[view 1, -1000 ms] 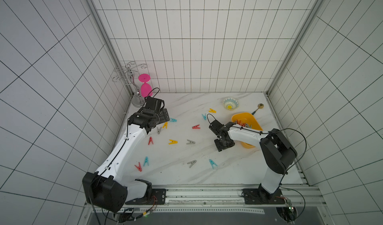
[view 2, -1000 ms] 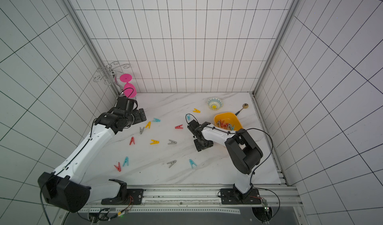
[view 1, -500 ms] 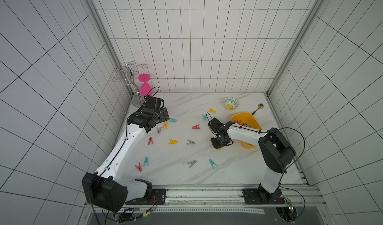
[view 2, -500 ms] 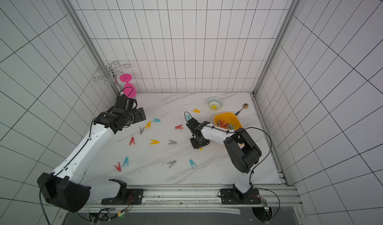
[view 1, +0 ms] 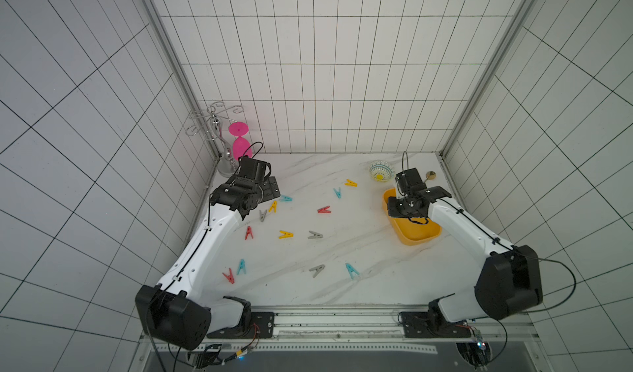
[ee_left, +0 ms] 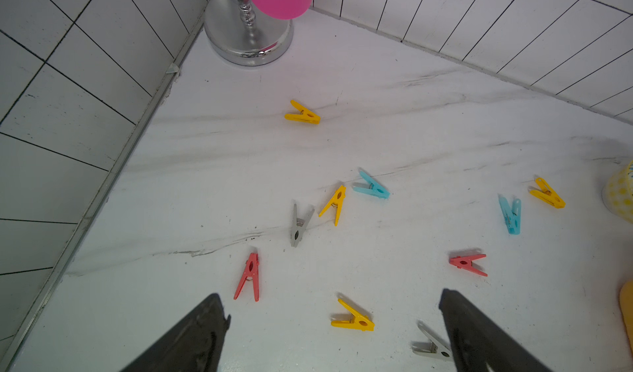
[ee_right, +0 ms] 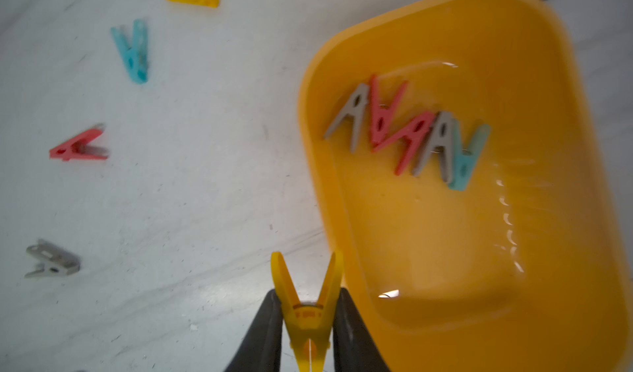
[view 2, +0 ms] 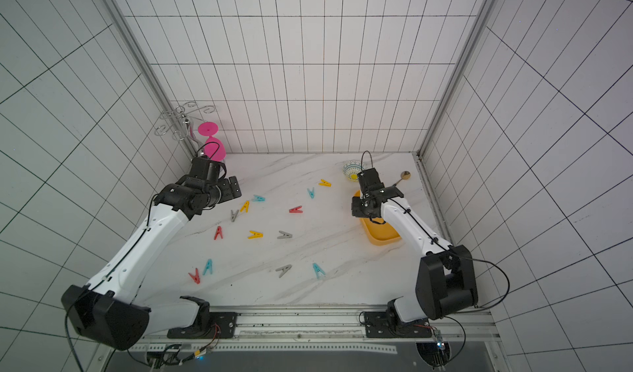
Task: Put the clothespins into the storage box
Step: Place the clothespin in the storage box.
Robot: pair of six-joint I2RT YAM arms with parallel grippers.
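Where right pincer (ee_right: 307, 295) hangs by 9 o'clock rim of storage box (ee_right: 428, 243), it is clenched on one yellow clothespin (ee_right: 310, 319), legs spread away from pincer, clip just outside rim above bench (ee_right: 171, 216).
Box: 3 o'clock side of bench. Contents: five clothespins (ee_right: 407, 130), two grey, two red, one teal, overlapping in row.
Left pincer (ee_left: 329, 298): released, fingers wide apart, above bench at 10 o'clock.
On bench, loose clothespins (view 1: 285, 234): thirteen countable in both top views, scattered centre to 7 o'clock.
Patterned bowl (view 1: 379, 171): 1 o'clock.
Chrome stand (view 1: 226, 166), pink glass (view 1: 241, 146): 11 o'clock corner.
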